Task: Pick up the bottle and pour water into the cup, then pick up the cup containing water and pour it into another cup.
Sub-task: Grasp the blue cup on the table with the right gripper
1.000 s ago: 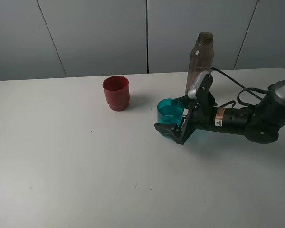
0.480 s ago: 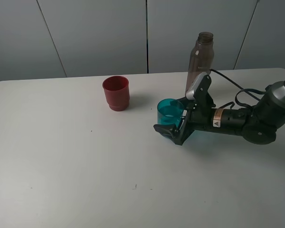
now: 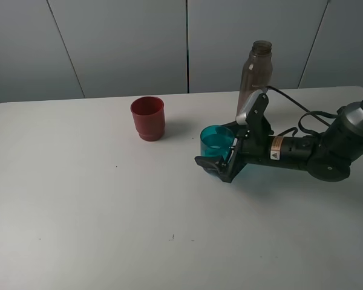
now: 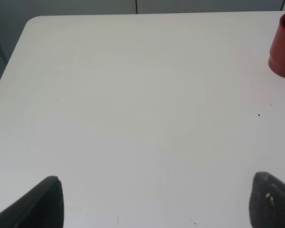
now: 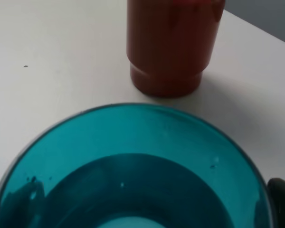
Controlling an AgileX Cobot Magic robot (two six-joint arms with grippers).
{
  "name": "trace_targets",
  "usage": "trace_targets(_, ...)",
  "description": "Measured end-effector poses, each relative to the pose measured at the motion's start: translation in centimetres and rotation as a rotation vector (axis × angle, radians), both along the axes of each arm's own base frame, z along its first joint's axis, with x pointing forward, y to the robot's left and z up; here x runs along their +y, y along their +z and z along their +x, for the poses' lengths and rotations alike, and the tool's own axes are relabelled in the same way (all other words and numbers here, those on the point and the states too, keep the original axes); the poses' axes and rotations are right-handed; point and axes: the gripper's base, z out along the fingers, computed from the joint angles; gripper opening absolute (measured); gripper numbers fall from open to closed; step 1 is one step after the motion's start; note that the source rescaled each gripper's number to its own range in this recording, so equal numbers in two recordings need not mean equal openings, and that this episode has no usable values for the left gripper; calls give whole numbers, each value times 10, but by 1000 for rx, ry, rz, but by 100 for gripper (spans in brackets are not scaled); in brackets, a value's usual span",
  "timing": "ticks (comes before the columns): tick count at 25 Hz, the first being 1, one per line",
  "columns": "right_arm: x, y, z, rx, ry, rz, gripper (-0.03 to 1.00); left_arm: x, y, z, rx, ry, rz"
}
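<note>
Teal cup [image 3: 217, 140] stands on the table [image 3: 78, 211] near the bottle [image 3: 257, 72]. Right gripper [image 3: 221, 150] sits spread wide around it, not pinching. Best to close mid-wall, gently, and lift level so the water doesn't slop.

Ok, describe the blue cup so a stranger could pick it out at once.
On the white table, look to the right side, where the black right gripper lies low in front of a tall smoky-brown bottle. Between its open jaws stands the teal tumbler. It is translucent blue-green, unlike the opaque red cup standing alone further left.
</note>
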Motion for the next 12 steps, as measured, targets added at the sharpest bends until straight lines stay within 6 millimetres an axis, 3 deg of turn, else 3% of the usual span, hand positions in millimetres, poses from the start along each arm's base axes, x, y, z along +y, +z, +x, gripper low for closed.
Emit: trace_targets(12,1,0,2,14,13,-1,100,0,0,0,0,0,0)
